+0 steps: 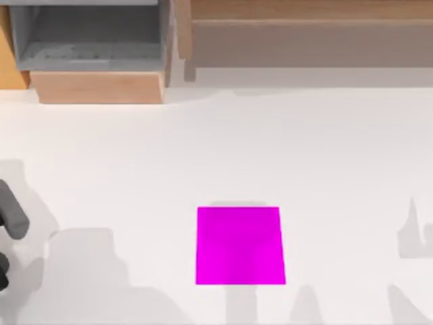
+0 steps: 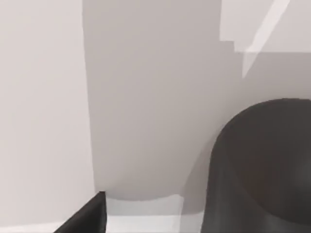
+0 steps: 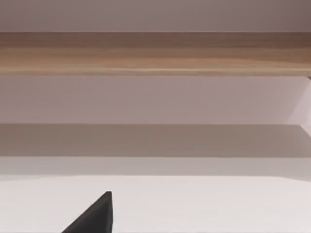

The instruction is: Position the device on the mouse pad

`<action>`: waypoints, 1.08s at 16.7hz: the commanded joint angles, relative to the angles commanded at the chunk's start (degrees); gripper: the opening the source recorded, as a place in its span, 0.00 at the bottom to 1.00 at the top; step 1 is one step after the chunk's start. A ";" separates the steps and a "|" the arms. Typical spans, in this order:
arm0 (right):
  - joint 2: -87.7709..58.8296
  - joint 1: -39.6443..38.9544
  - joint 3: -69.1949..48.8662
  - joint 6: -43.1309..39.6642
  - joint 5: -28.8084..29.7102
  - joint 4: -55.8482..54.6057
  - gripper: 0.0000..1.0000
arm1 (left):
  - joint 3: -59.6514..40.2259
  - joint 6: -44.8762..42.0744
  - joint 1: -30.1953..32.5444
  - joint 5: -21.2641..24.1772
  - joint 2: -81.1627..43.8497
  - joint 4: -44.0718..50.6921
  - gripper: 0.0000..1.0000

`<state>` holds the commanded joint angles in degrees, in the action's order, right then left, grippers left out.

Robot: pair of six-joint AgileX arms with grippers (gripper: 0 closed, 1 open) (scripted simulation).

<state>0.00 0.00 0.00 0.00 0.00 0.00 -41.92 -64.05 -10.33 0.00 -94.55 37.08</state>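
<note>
Magenta mouse pad [image 1: 239, 245] lying flat on the white table [image 1: 223, 149], seen from above. Grey device [image 1: 12, 211] at the left edge. Pincer states: can't tell.

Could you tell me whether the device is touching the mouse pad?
Apart. The top view shows the device at the table's left edge, with a wide stretch of bare white surface between it and the mouse pad.
</note>
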 joint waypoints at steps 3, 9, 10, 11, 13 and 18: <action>0.00 0.00 0.00 0.00 0.00 0.00 1.00 | 0.68 -0.04 -0.03 0.00 -0.53 -1.07 1.00; 0.00 0.00 0.00 0.00 0.00 0.00 1.00 | 0.68 -0.04 -0.03 0.00 -0.53 -1.07 0.70; 0.00 0.00 0.00 0.00 0.00 0.00 1.00 | 0.68 -0.04 -0.03 0.00 -0.53 -1.07 0.62; 0.00 0.00 0.00 0.00 0.00 0.00 1.00 | 0.68 -0.04 -0.03 0.00 -0.53 -1.07 0.55; 0.00 0.00 0.00 0.00 0.00 0.00 1.00 | 0.68 -0.04 -0.03 0.00 -0.53 -1.07 0.40; 0.00 0.00 0.00 0.00 0.00 0.00 1.00 | 0.68 -0.04 -0.03 0.00 -0.53 -1.07 0.02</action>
<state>0.00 0.00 0.00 0.00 0.00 0.00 -41.25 -64.09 -10.35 0.00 -95.08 36.01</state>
